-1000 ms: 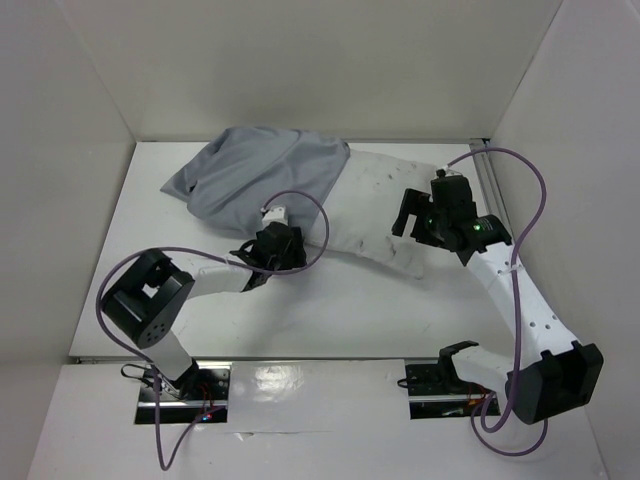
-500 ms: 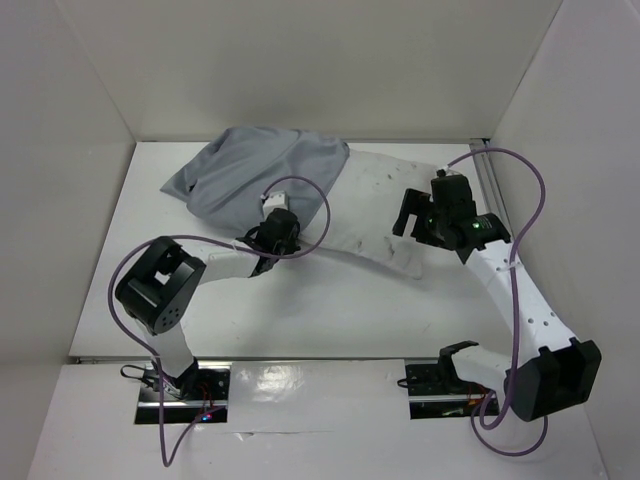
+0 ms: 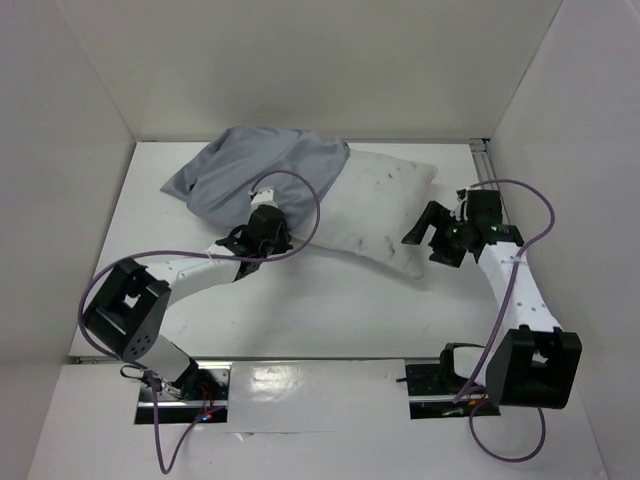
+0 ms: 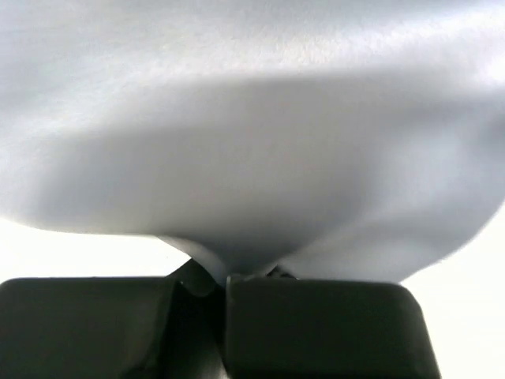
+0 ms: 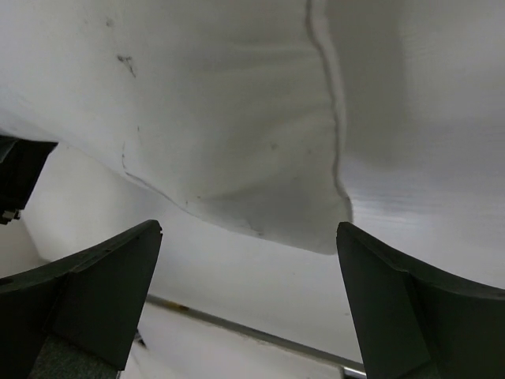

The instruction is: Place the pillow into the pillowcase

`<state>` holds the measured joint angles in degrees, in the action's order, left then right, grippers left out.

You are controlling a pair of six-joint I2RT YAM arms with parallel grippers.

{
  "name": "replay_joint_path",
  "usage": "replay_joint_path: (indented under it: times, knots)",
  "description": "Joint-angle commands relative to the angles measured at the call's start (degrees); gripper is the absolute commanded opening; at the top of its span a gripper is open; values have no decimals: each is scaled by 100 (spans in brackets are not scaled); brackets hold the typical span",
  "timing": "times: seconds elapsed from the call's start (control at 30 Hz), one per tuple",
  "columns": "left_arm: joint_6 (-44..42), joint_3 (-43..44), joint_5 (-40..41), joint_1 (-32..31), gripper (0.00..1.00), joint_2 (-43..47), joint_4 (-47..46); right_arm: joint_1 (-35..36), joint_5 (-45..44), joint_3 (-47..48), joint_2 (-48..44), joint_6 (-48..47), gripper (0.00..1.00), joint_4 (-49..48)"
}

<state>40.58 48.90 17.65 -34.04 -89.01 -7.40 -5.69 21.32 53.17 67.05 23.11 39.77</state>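
Observation:
The grey pillowcase [image 3: 255, 172] lies wrinkled at the back left and covers the left end of the white pillow [image 3: 385, 205]. My left gripper [image 3: 266, 224] sits at the pillowcase's near edge. In the left wrist view grey pillowcase cloth [image 4: 252, 134] fills the frame, and the left gripper [image 4: 223, 278] is shut on a pinched fold of it. My right gripper [image 3: 428, 236] stands open beside the pillow's near right corner. In the right wrist view that pillow corner [image 5: 300, 213] lies just ahead of the right gripper [image 5: 248, 237], between the wide fingers [image 5: 102, 284] and touching neither.
White walls close the table on the left, back and right. A metal rail [image 3: 487, 165] runs along the right edge behind the right arm. A purple cable [image 3: 305, 195] loops over the pillowcase above the left wrist. Bare white table [image 3: 330, 300] spans the front.
The left gripper has moved up and left to the pillowcase's edge and shut on the cloth. The right gripper has lowered a little and turned at the pillow's right corner, staying open.

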Motion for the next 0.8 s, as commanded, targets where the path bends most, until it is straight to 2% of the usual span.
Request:
replay_joint_path:
  times: [0.0, 0.07, 0.13, 0.17, 0.2, 0.3, 0.4, 0.43, 0.53, 0.63, 0.77]
  knots:
    - [12, -57, -349, 20, 0, 323, 176, 207, 1013, -306, 89, 218, 99, -969]
    - [12, -57, -507, 20, 0, 454, 177, 393, 1067, -596, 203, 473, 94, -1768]
    - [-58, 57, -736, -32, 0, 455, 177, 796, 1146, -597, 457, 746, 84, -2409]
    - [-59, 127, -798, -32, 0, 455, 177, 972, 1050, -545, 598, 747, 64, -2525]
    - [-111, 328, -929, -85, 0, 403, 238, 1278, 980, -440, 747, 799, 49, -2596]
    - [-216, 742, -1341, -207, 0, 280, 336, 1606, 1092, -35, 1336, 992, 0, -2991]
    - [-147, 1462, -2395, -436, 0, -45, 519, 2045, 945, 299, 1557, 1353, 0, -3422]
    - [-42, 1899, -2815, -515, 0, -246, 633, 2107, 892, 360, 1557, 1510, 0, -3501]
    - [90, 2429, -3519, -796, 0, -371, 740, 2107, 839, 361, 1557, 1652, 0, -3730]
    - [91, 2650, -3751, -797, 0, -371, 740, 1959, 839, 361, 1504, 1652, 0, -3731]
    - [-374, 3465, -3637, -596, 0, -371, 1318, 1739, 839, 300, 1233, 1565, 0, -3582]
